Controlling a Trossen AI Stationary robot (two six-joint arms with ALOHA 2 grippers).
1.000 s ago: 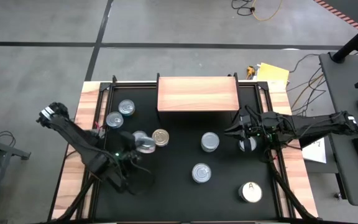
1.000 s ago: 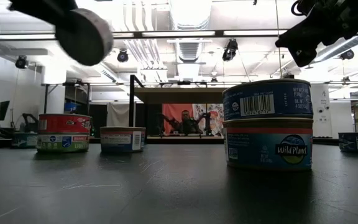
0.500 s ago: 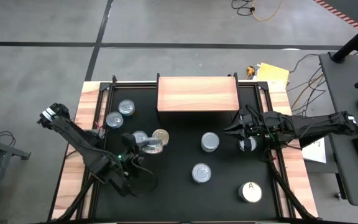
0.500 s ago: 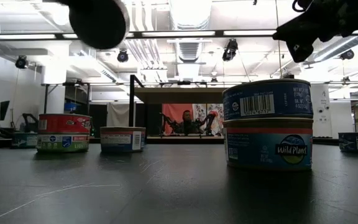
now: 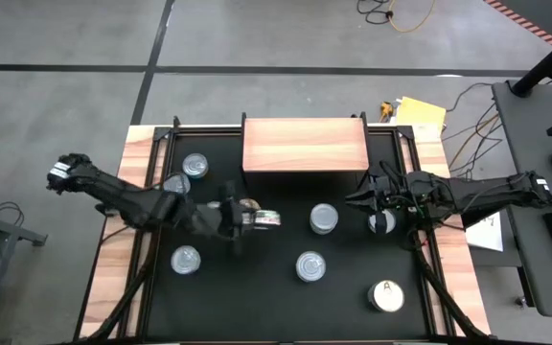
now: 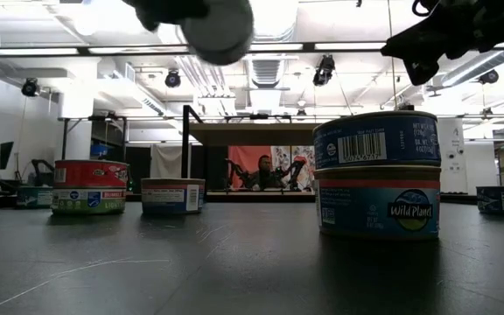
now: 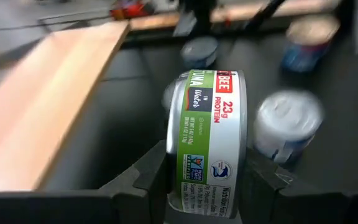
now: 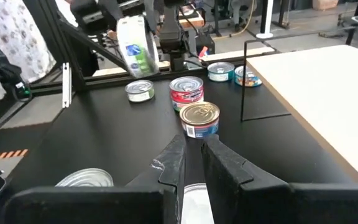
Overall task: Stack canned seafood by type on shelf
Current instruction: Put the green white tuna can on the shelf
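My left gripper (image 5: pixel 263 219) reaches in from the table's left. It is shut on a tin of canned seafood with a green-and-white label (image 7: pixel 207 134), above the table in front of the shelf (image 5: pixel 305 144). This tin also shows high up in the low view (image 6: pixel 218 26). A gold-topped tin (image 5: pixel 247 205) stands just beyond it. My right gripper (image 5: pixel 364 201) hovers shut above a silver tin (image 5: pixel 382 223) near the shelf's right end. More tins stand on the black tabletop, among them a stack of two (image 6: pixel 376 175). My left gripper pinches the tin by its two flat faces (image 7: pixel 174 163), one finger (image 7: pixel 148 177) on each. The label wall faces back along the fingers. The fingers come from the table's left, slanting a little downward. The tin stands on edge, lifted clear of the table.
Two tins (image 5: pixel 195 166) (image 5: pixel 175 182) stand at the far left and another (image 5: pixel 186 259) at the near left. A silver tin (image 5: pixel 310 265) and a white-topped tin marked "A" (image 5: pixel 385 295) sit near the front. The shelf's top is bare.
My left gripper has swung toward the table's right edge and a little up with the tin, passing over the gold-topped tin. Its wrist has rolled, so the tin now stands on edge with its label showing. The grip has stayed shut.
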